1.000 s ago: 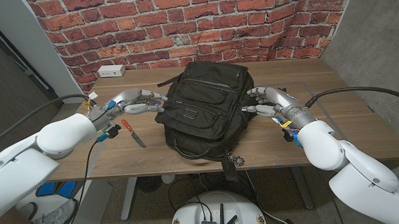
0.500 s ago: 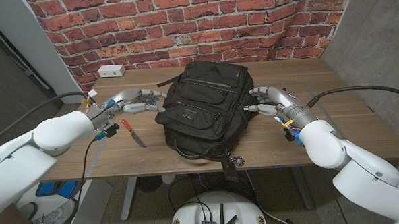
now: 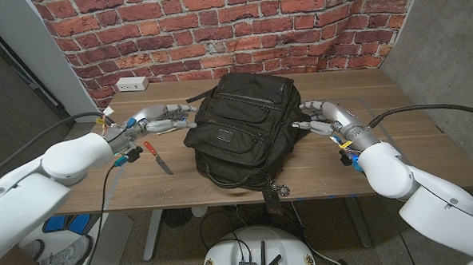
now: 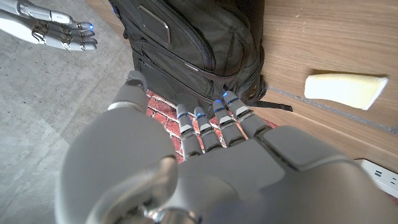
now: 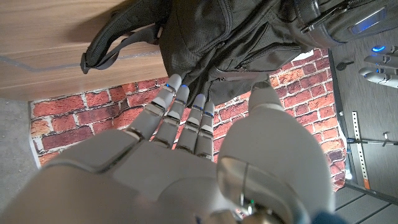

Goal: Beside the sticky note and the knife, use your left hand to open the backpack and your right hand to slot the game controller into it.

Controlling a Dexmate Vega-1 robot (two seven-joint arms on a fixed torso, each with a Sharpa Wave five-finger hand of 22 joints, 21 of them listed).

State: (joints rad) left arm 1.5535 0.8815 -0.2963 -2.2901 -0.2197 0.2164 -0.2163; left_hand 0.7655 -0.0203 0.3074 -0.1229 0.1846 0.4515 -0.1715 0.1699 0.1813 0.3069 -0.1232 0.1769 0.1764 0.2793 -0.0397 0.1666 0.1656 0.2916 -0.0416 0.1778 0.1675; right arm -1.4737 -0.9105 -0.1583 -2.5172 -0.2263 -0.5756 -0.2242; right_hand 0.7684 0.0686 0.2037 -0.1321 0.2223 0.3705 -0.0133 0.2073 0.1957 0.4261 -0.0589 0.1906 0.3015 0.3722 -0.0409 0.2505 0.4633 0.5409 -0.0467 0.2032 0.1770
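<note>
black backpack (image 3: 244, 128) sits in the middle of the table (image 3: 413, 145), looking zipped shut as far as i can tell, so i'd call this the very start: the opening step isn't done yet. left hand (image 3: 157, 120) is up against the bag's left side, fingers (image 4: 214, 121) stretched out and loosely apart, holding nothing; can't tell if the tips actually touch the fabric. right hand (image 3: 325, 117) mirrors it on the other side, fingers (image 5: 180, 109) extended close together, also empty.

next move, my guess: the left hand needs to find a zipper pull or the top flap and get a pinch on it, which looks fiddly on soft black fabric.

knife (image 3: 157, 157) with the red handle lies on the table just left of the bag, near the left wrist. a pale yellowish thing (image 4: 344, 89) lies on the table in the left wrist view, maybe the sticky note, hard to say. can't spot the game controller anywhere, and the zipper pulls are too dark to pick out.
</note>
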